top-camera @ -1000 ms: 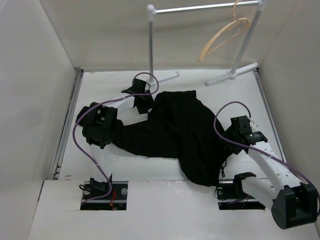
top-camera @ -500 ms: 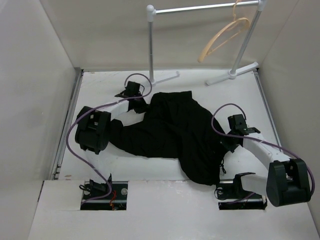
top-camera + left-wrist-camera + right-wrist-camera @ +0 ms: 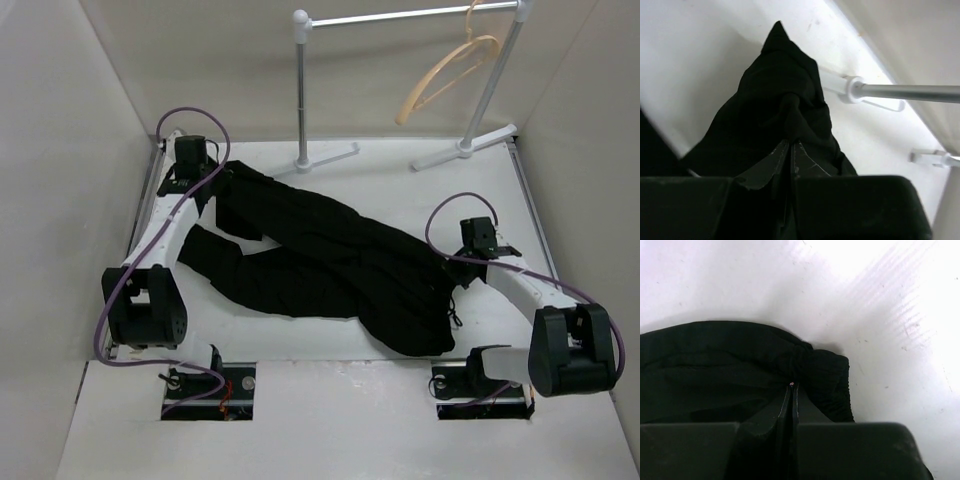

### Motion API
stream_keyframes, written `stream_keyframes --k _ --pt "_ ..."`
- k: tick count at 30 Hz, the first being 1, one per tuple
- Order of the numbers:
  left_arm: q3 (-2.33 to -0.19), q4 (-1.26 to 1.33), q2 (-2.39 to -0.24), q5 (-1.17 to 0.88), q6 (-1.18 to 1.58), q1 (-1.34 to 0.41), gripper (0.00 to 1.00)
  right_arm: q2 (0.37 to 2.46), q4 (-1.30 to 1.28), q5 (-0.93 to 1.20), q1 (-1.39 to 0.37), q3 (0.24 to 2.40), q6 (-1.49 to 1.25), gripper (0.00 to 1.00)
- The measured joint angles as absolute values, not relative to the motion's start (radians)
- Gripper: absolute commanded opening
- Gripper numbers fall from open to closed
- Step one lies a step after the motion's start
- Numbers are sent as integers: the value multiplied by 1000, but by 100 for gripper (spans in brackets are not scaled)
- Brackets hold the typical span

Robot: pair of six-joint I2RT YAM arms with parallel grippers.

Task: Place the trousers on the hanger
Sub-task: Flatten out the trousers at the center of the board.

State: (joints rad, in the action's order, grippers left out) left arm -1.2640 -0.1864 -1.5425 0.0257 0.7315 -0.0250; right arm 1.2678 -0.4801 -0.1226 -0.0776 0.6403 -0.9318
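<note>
The black trousers (image 3: 320,250) lie stretched across the table from the far left corner to the near right. My left gripper (image 3: 212,178) is shut on one end of them at the far left; the left wrist view shows its jaws (image 3: 790,143) pinched together on a peak of black fabric (image 3: 775,95). My right gripper (image 3: 462,272) is shut on the gathered end at the right, where the right wrist view shows its closed jaws (image 3: 791,385) biting the bunched cloth (image 3: 820,365). The tan hanger (image 3: 450,68) hangs from the rail at the back right, well apart from both grippers.
A silver clothes rail (image 3: 400,17) stands at the back on two poles with white feet (image 3: 330,155) (image 3: 462,150). One pole and foot (image 3: 852,89) show to the right of the left gripper. Walls enclose the table on the left, right and back.
Both grippers closed on the trousers. The left arm swung from the table's middle to the far left corner, drawing a leg out long. The right gripper stayed near the right end.
</note>
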Motion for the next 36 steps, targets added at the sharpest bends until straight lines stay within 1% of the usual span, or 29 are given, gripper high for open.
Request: stream_keyframes --k 6,9,11,13,15,16,18,20,23,27,29,31,33,36 --pt "-1279 -290 -1500 181 639 -78 5 1269 -469 -140 -73 705 -923 0" --pt "-1341 -306 -1475 291 565 -188 7 1271 -440 -145 -73 725 -921 0" --pt "-1366 -287 -1474 317 546 -276 13 1275 -436 -148 -73 725 -921 0" --pt "-1367 -264 -1481 328 554 -387 26 1291 -432 -150 -73 725 -921 0" --pt "-1356 -243 -1514 314 580 -498 47 1312 -431 -149 -71 725 -922 0" --pt "-1348 -236 -1543 297 594 -552 55 1320 -430 -149 -70 724 -922 0" --pt "-1330 -237 -1599 263 613 -610 63 1322 -430 -149 -66 724 -922 0" --pt "-1283 -245 -1628 240 627 -619 65 1321 -429 -149 -65 724 -922 0" --pt "-1193 -263 -1596 233 645 -551 64 1319 -429 -149 -71 723 -923 1" --pt "-1034 -249 -1415 249 693 -352 62 1305 -425 -149 -102 719 -924 1" --pt "-964 -239 -1317 256 736 -247 59 1302 -420 -149 -125 712 -924 1" --pt "-919 -222 -1265 238 775 -168 57 1301 -412 -149 -138 701 -924 1" --pt "-889 -182 -1278 184 804 -123 57 1301 -410 -146 -143 688 -924 1" --pt "-869 -123 -1393 89 829 -102 56 1301 -410 -143 -144 682 -920 1"
